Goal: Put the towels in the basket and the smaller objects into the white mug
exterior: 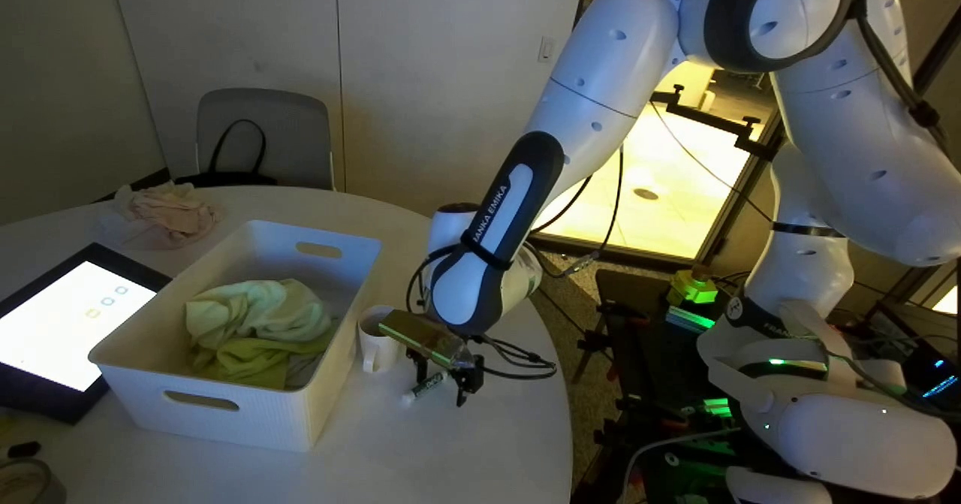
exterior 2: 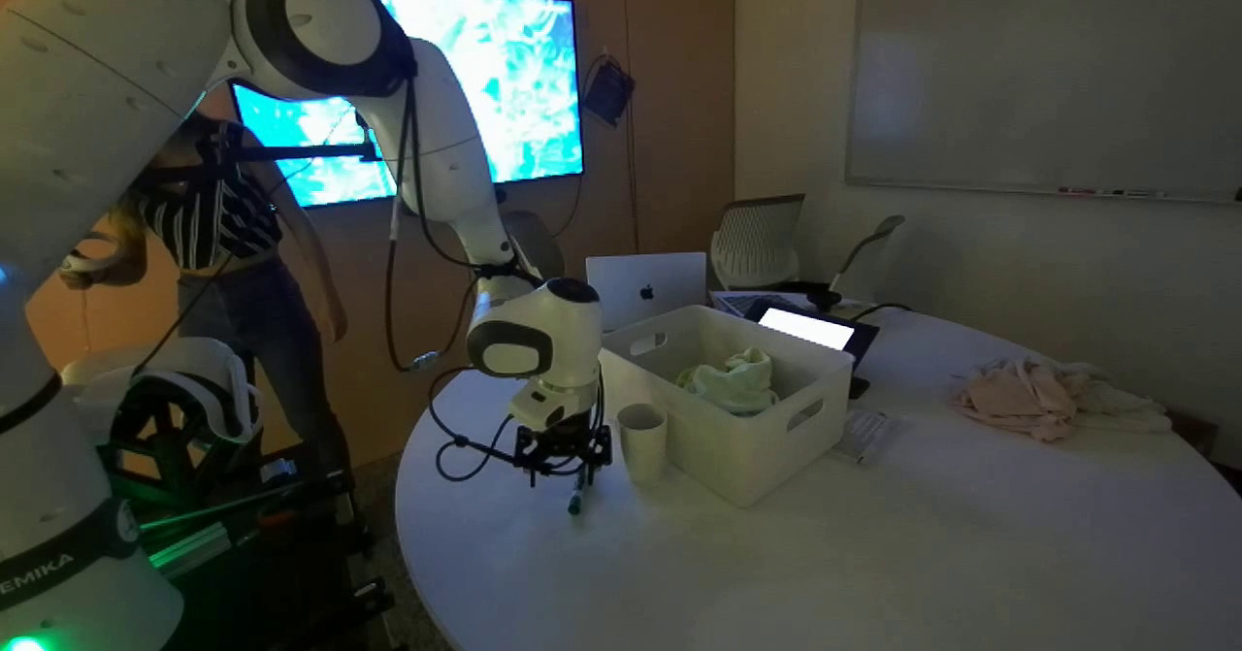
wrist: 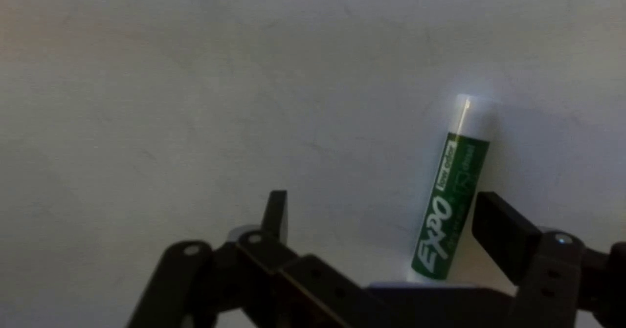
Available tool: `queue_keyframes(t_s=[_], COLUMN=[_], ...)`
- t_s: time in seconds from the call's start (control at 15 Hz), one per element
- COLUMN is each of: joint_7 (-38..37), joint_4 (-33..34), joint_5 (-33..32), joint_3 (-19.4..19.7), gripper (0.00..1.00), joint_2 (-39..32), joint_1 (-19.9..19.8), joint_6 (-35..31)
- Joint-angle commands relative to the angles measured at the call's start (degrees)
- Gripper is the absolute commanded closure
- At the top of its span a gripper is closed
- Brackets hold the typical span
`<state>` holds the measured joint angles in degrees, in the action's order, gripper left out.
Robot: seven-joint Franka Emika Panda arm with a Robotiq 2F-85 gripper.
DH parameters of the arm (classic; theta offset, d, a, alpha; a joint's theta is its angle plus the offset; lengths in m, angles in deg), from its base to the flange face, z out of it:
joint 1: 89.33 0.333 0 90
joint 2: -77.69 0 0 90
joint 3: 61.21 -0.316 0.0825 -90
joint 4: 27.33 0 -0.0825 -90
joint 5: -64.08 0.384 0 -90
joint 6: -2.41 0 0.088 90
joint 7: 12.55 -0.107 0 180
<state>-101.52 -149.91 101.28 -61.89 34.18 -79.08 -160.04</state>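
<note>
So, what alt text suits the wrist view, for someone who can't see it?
A green-labelled Expo marker lies on a pale tabletop, seen between the open jaws of the robot's black gripper. It is close to the jaw at picture right; whether they touch is unclear.

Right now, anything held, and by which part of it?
Nothing. The end effector is open; in the wrist view the marker shows between its jaws, ungripped; contact on one side unclear.
</note>
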Motion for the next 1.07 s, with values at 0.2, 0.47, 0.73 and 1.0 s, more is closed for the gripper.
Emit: queue_keyframes(t_s=[0.2,0.47,0.73,1.0], joint_7=[-3.7,-4.7,-5.5,-6.1], joint_4=[1.2,1.6,1.7,1.8], joint_5=[-3.0,-4.5,-5.7,-6.5], joint_3=[1.0,1.2,1.3,1.1], gripper=[0.32,0.73,0.85,0.92], joint_2=[-0.9,-0.8,-0.9,-1.0], joint_1=[1.0,0.8,0.7,0.3], joint_6=[0.2,0.4,0.6,0.7])
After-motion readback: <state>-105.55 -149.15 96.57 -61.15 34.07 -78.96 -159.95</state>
